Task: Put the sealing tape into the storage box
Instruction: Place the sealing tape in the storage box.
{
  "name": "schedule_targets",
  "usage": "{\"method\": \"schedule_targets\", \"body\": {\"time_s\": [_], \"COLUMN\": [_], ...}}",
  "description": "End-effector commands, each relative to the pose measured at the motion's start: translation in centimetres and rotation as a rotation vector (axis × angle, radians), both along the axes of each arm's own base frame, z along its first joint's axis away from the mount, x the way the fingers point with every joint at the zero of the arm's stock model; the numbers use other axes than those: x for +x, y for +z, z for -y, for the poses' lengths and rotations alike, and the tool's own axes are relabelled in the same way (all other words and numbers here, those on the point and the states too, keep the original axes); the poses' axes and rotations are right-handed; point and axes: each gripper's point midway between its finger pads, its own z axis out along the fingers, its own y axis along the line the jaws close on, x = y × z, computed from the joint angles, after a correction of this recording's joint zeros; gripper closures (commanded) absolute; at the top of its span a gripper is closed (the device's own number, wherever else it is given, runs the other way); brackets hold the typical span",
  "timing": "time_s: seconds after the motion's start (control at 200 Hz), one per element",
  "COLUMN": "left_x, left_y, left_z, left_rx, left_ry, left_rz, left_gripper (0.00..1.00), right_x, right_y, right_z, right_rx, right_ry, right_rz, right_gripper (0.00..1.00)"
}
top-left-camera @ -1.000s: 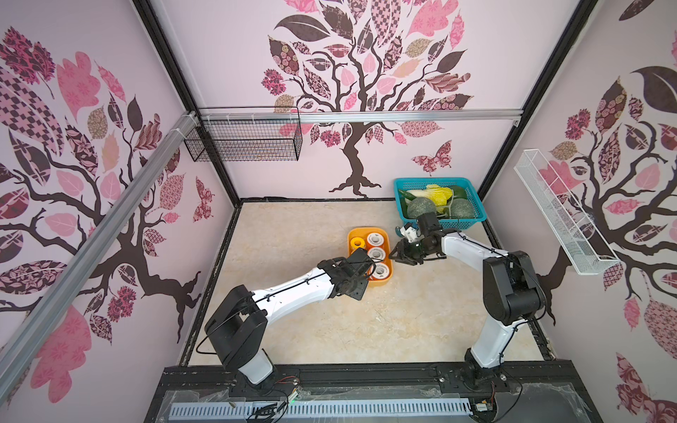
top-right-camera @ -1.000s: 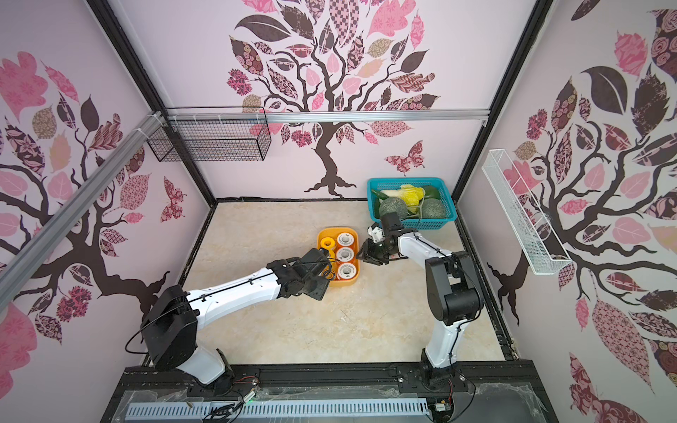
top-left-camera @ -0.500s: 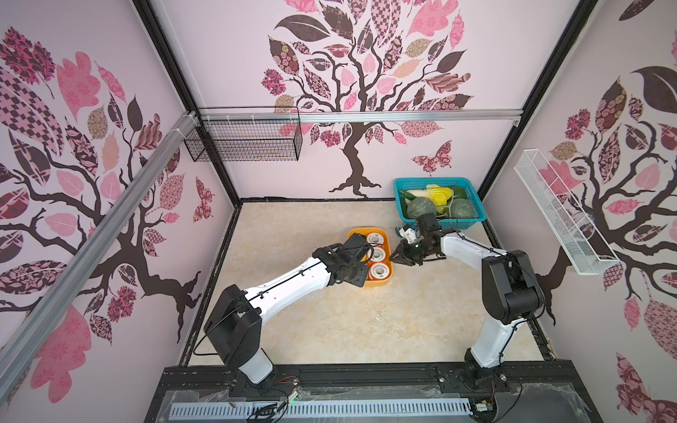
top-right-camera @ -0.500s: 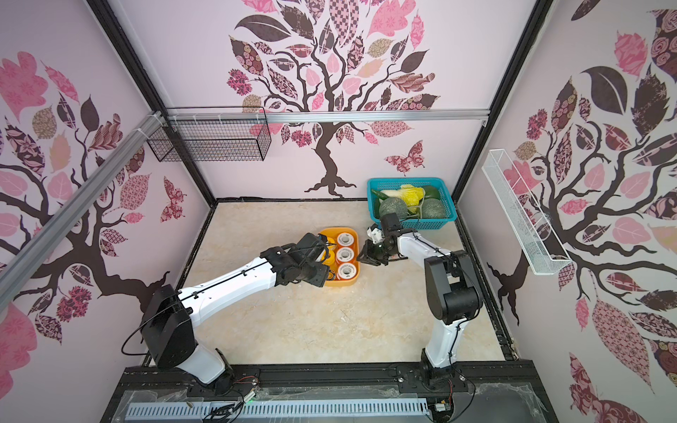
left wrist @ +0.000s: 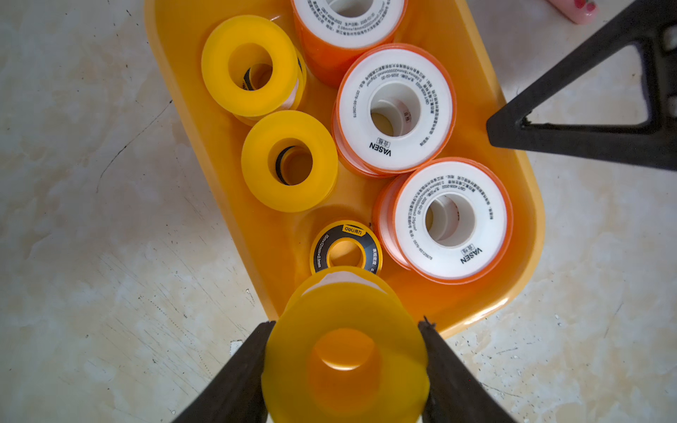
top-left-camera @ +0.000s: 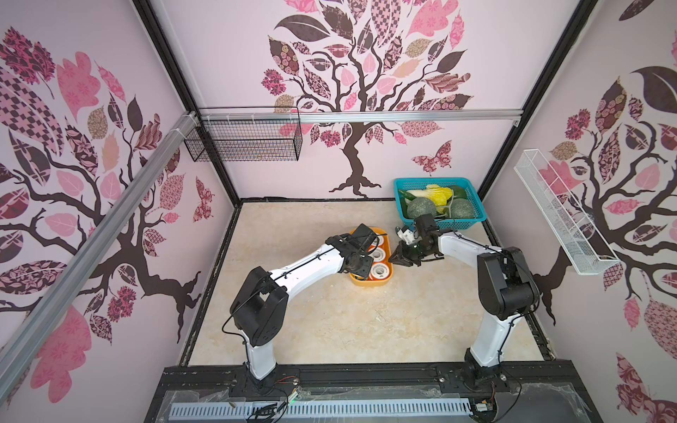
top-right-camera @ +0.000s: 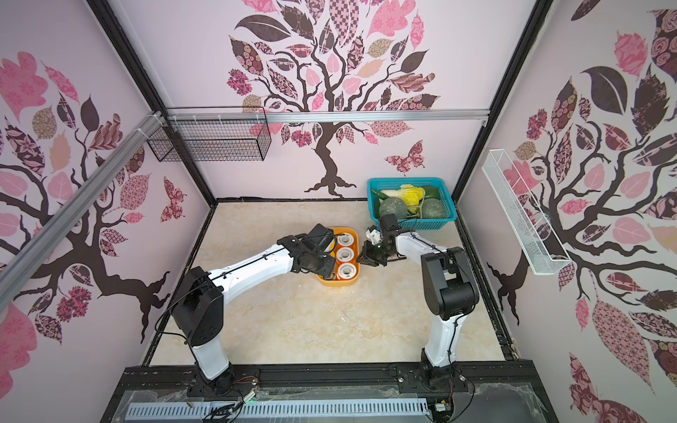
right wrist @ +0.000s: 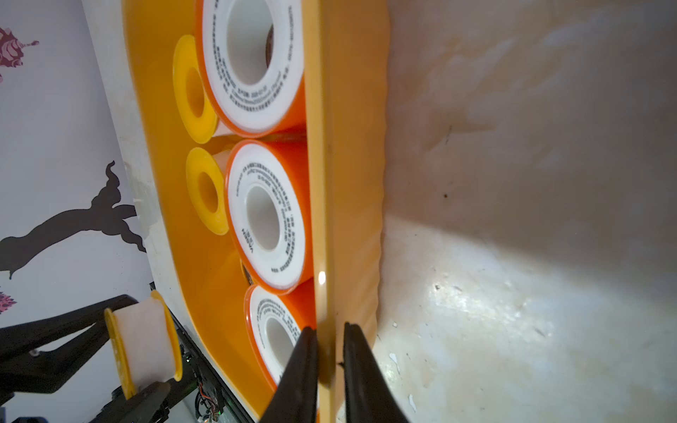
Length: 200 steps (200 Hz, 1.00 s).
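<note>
The storage box (left wrist: 487,110) is a shallow yellow-orange tub, seen in both top views (top-left-camera: 370,282) (top-right-camera: 339,282). Inside it lie sealing tape spools: white-faced, orange-rimmed ones (left wrist: 395,110) (left wrist: 450,219), all-yellow ones (left wrist: 249,66) (left wrist: 289,161) and a small black-ring one (left wrist: 346,249). My left gripper (left wrist: 346,324) (top-left-camera: 361,269) is shut on another yellow spool (left wrist: 344,366) (right wrist: 143,344), held above the box's end. My right gripper (right wrist: 328,326) (top-left-camera: 397,258) is shut on the box's long side wall (right wrist: 322,183).
A teal latticed basket (top-left-camera: 472,218) of vegetables stands at the back right, close behind my right arm. A black wire basket (top-left-camera: 249,143) hangs on the back wall, a white one (top-left-camera: 560,212) on the right wall. A pink handle tip (left wrist: 575,7) lies beside the box.
My left arm has carried the yellow spool from beside the box to over its end. My right gripper's jaws have closed onto the box wall.
</note>
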Motion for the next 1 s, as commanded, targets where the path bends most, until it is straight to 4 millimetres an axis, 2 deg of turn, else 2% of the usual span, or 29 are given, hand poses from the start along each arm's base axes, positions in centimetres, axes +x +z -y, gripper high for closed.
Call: {"method": "schedule_targets", "body": {"time_s": [0.0, 0.44, 0.995], "left_x": [0.4, 1.2, 2.0], "left_y": [0.4, -1.6, -2.7], "left_z": [0.4, 0.6, 0.6], "left_rx": [-0.012, 0.024, 0.054], "left_ry": [-0.010, -0.009, 0.013], "left_rz": [0.003, 0.002, 0.009], "left_gripper": [0.38, 0.38, 0.38], "right_x": [0.6, 0.4, 0.3], "right_y": [0.5, 0.5, 0.4], "right_z": [-0.4, -0.4, -0.4], "right_rx": [0.005, 0.002, 0.000], "right_ry": [0.007, 0.005, 0.011], "right_rz": [0.016, 0.014, 0.012], "right_gripper": [0.84, 0.84, 0.84]}}
